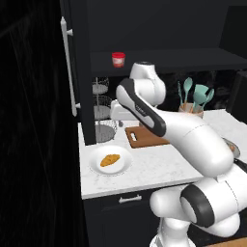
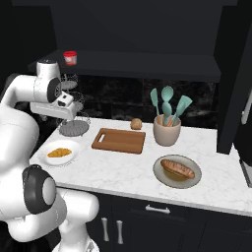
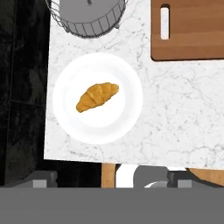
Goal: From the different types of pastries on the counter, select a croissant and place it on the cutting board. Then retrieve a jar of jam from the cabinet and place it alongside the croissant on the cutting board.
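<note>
croissant (image 3: 97,96) on white plate (image 3: 127,81), cutting board (image 3: 192,39) bare, jam jar (image 1: 118,59) on cabinet shelf; gripper (image 2: 63,111) finger state unclear

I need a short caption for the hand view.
Croissant on a white plate, cutting board at upper right.

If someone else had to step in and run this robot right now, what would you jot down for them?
Gripper: high above the counter, holding nothing; open or shut unclear.
Croissant: on the white plate, left of the cutting board.
Board is bare.
Jar of jam: on the cabinet shelf, door open.
Done: nothing placed yet.
Left: croissant to board, then jam beside it.
</note>
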### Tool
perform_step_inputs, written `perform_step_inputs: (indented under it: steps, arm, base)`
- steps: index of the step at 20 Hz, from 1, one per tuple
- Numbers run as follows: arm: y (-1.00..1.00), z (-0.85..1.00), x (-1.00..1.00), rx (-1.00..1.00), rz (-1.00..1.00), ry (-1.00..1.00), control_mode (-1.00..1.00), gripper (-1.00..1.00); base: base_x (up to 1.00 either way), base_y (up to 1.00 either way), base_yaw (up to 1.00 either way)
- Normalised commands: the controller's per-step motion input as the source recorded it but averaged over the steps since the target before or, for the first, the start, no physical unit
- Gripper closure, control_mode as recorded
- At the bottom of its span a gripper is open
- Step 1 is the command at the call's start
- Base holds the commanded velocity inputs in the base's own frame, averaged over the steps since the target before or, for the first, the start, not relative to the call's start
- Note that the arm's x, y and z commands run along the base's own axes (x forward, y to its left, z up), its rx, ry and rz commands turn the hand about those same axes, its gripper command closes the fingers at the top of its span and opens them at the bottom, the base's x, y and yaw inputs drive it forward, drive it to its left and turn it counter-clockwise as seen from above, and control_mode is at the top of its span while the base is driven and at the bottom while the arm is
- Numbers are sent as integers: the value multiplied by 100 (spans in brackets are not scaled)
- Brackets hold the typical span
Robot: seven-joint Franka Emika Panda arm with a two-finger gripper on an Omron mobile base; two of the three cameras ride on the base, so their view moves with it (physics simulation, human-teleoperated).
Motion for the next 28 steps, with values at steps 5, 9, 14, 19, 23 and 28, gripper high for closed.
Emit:
perform_step_inputs:
  steps: [5,9,14,19,23,28]
  arm:
    - [1,-8,4,0,0,-6,-100,-100]
    - [11,-100,3,1,-1,-29,-100,-100]
    - [-1,-100,0,19,-1,-23,-100,-100]
    - [6,-62,11,12,-3,-3,-100,-100]
    - [22,-29,13,-1,-9,0,-100,-100]
    - [38,-30,23,-2,-22,0,-100,-100]
  base:
    - [0,0,0]
    - [0,0,0]
    - [0,0,0]
    - [0,0,0]
    - [0,0,0]
    - [0,0,0]
